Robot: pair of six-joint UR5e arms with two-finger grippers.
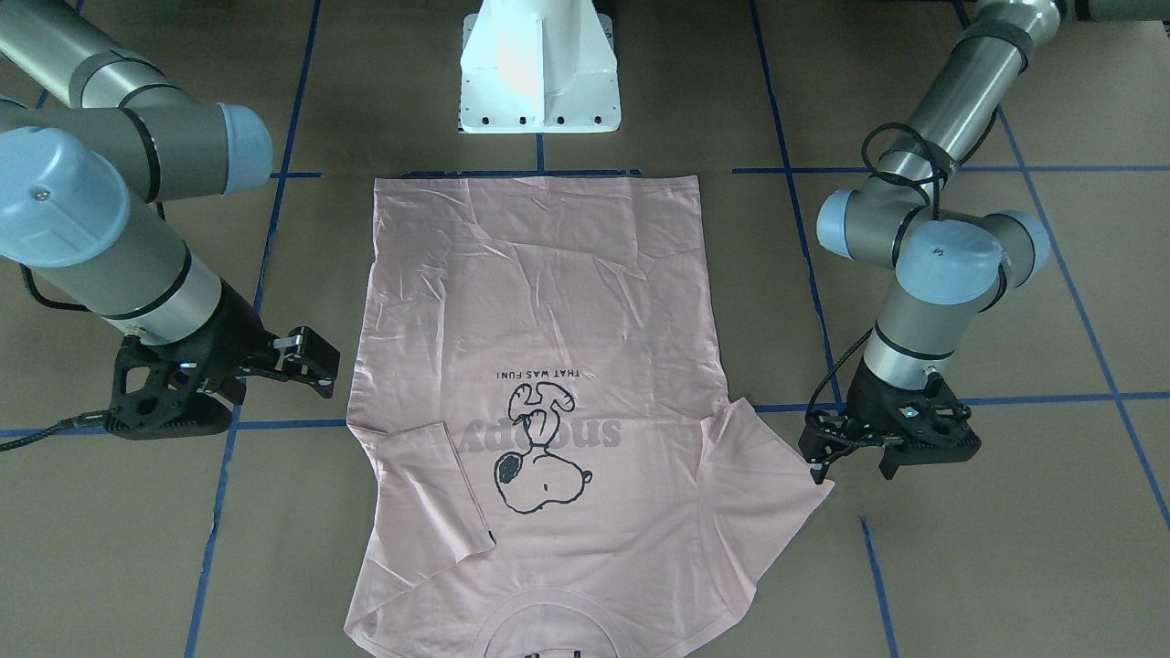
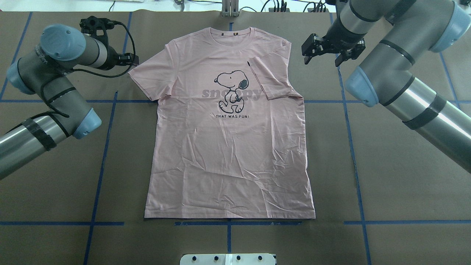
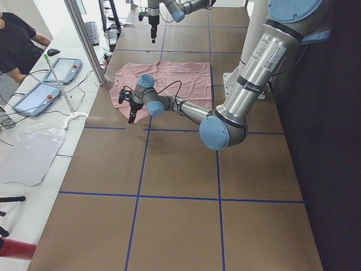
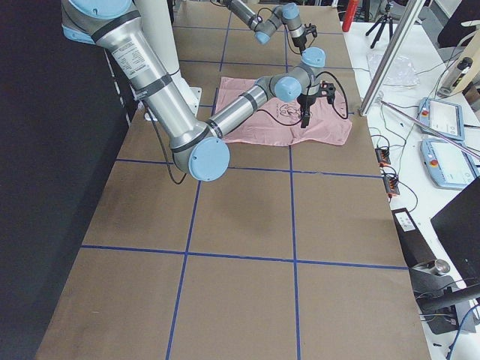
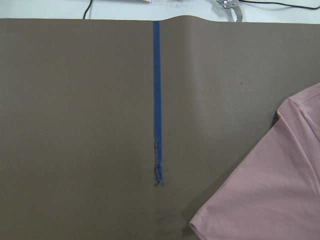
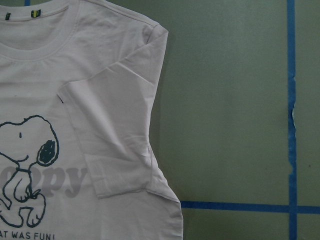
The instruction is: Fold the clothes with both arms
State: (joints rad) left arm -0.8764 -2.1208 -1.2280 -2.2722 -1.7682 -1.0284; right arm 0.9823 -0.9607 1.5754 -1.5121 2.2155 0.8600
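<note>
Only one sleeve (image 2: 270, 79) of the T-shirt (image 2: 228, 154), upper right in the overhead view, is folded in; left hand (image 1: 852, 464) and right hand (image 2: 323, 56) gape empty.

The T-shirt (image 2: 228, 158) is soft, matt pink cloth, finely creased. Matt brown paper covers the tabletop (image 2: 404, 184), crossed by blue tape (image 2: 104, 147). The left arm (image 2: 14, 147) and right arm (image 2: 452, 125) show smooth, shiny metal tubes and satin plastic caps.
</note>
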